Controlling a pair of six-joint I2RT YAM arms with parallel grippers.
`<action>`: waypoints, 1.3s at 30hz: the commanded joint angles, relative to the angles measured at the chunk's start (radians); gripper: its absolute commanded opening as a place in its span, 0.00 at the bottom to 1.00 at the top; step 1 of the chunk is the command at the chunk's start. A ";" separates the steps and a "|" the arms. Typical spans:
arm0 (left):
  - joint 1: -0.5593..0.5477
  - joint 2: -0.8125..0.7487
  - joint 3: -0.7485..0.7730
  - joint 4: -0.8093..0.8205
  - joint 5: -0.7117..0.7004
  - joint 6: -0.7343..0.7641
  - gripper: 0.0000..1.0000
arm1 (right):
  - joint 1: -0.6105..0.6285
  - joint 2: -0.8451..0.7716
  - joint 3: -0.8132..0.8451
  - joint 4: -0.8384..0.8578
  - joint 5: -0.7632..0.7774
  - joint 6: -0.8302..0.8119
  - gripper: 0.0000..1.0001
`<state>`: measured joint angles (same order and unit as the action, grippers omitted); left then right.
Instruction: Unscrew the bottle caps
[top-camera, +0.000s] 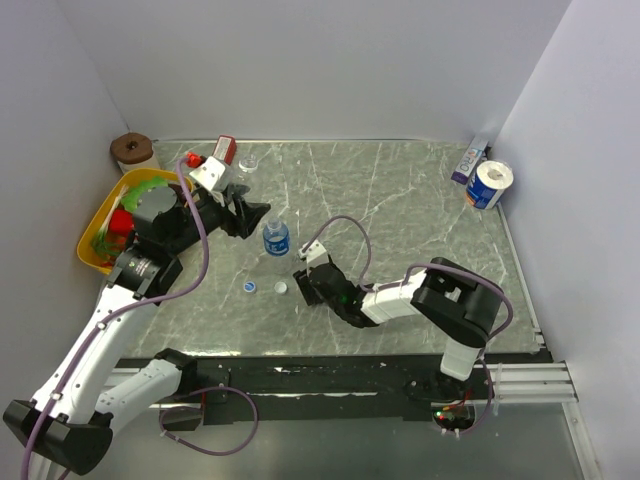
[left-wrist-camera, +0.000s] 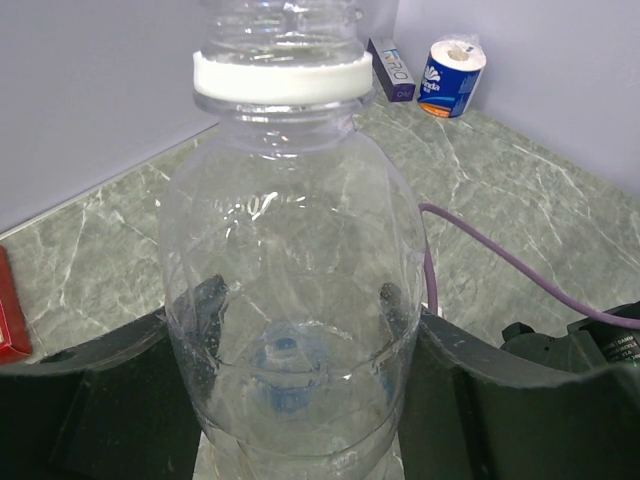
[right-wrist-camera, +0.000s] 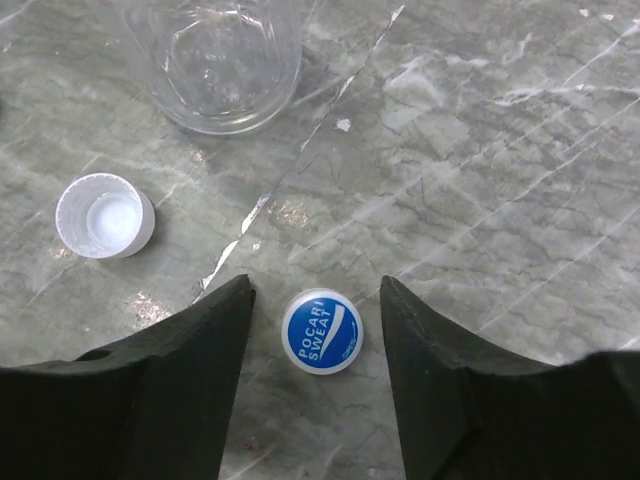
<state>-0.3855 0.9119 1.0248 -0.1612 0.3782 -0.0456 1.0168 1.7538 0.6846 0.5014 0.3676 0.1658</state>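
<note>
A clear bottle with a white neck ring stands upright between my left gripper's fingers, which press on its two sides. In the top view another bottle shows a blue label and my left gripper is beside it. My right gripper is open and low over the table, with a blue "Pocari Sweat" cap lying between its fingers, untouched. A white cap lies open side up to its left. In the top view, my right gripper is next to the white cap and another blue cap.
A clear container stands at the back left by a red box. A yellow bin with items and a brown roll are at the far left. A toilet roll and a small box sit in the back right corner.
</note>
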 joint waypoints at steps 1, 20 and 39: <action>0.004 -0.005 0.003 0.045 0.008 -0.002 0.65 | 0.008 -0.019 -0.014 0.012 0.031 -0.003 0.66; -0.018 -0.002 -0.025 0.084 0.186 0.035 0.65 | -0.141 -0.824 0.253 -0.613 -0.066 -0.019 0.80; -0.242 0.050 0.023 0.028 0.128 0.115 0.60 | -0.305 -0.453 1.124 -1.100 -0.817 0.126 0.73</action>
<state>-0.6231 0.9684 1.0035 -0.1650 0.4999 0.0677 0.6807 1.2396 1.7691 -0.5228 -0.3744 0.2562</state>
